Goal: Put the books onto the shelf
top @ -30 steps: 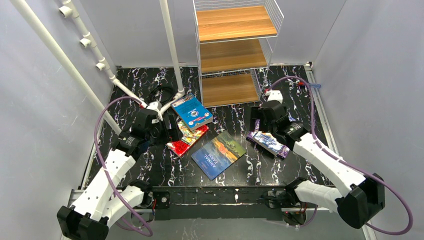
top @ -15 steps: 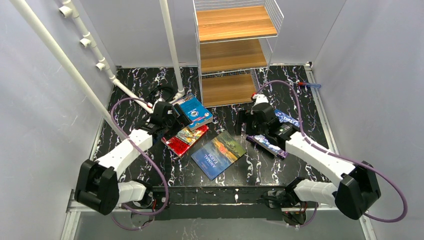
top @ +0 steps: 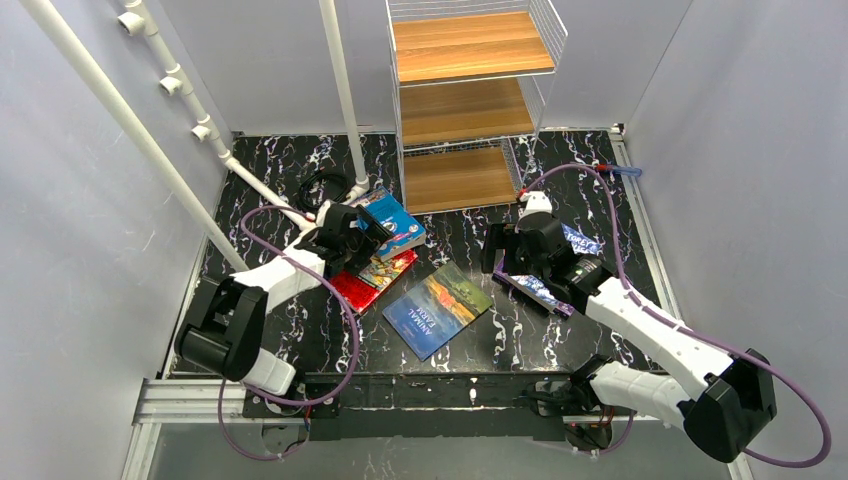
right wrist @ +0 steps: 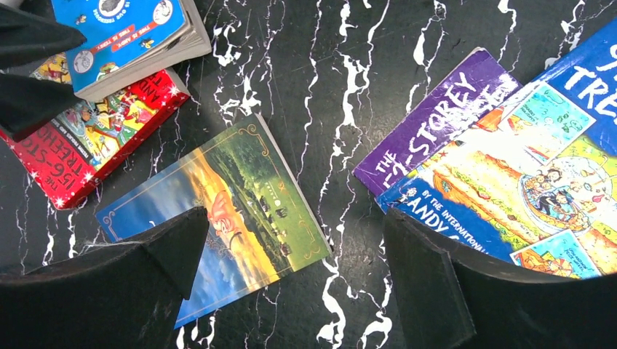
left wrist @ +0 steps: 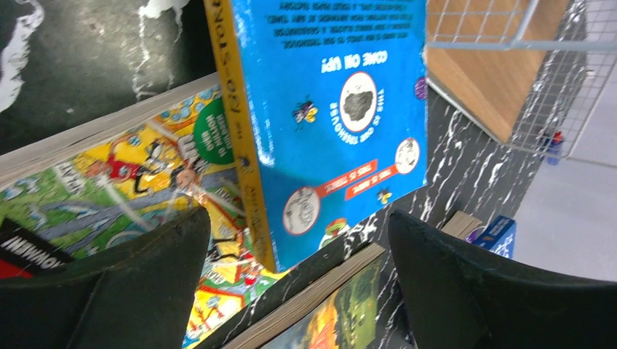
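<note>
The left gripper (left wrist: 297, 225) has its jaws wide apart, either side of the blue book (left wrist: 335, 94) and not pressing it. That book lies on the red book (left wrist: 131, 167) on the black table (top: 300, 330), near the shelf (top: 465, 180). The right gripper (right wrist: 295, 218) also gapes empty, hovering between the landscape book (right wrist: 240, 196) and the purple book (right wrist: 444, 116), which lies under a second blue book (right wrist: 524, 167).
</note>
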Controlling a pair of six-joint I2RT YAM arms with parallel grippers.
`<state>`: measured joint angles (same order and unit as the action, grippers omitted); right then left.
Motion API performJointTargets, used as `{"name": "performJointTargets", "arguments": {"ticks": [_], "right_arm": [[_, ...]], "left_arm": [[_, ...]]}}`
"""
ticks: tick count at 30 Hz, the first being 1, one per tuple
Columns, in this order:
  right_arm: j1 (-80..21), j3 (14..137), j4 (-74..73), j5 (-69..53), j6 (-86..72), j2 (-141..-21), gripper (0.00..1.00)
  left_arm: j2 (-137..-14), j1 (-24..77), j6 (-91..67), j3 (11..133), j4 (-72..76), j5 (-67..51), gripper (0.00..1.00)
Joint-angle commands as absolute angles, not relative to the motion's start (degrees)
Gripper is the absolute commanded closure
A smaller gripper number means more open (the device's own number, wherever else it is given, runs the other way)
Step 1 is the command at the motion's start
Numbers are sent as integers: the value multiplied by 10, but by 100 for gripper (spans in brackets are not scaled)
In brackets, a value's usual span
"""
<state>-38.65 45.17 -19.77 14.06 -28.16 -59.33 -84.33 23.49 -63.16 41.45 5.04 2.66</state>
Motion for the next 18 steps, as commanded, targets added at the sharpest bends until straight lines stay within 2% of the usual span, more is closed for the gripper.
{"name": "performJointTargets", "arguments": {"ticks": [1,8,10,13,18], "right_arm": [[-387,455,-213,164,-280,-575,1],[-387,453,-229,184,-275,-559,1],[-387,453,-229,184,-276,-559,1],[-387,449,-224,182,-276,-562,1],[-387,451,-223,175,-277,-572,1]], "left_arm": [[-866,237,-665,424,61,33,11],[-881,237,-667,382,171,28,26],[-874,238,-651,379,177,27,34],[-863,238,-639,373,178,28,56],[-863,238,-632,374,178,16,68]]}}
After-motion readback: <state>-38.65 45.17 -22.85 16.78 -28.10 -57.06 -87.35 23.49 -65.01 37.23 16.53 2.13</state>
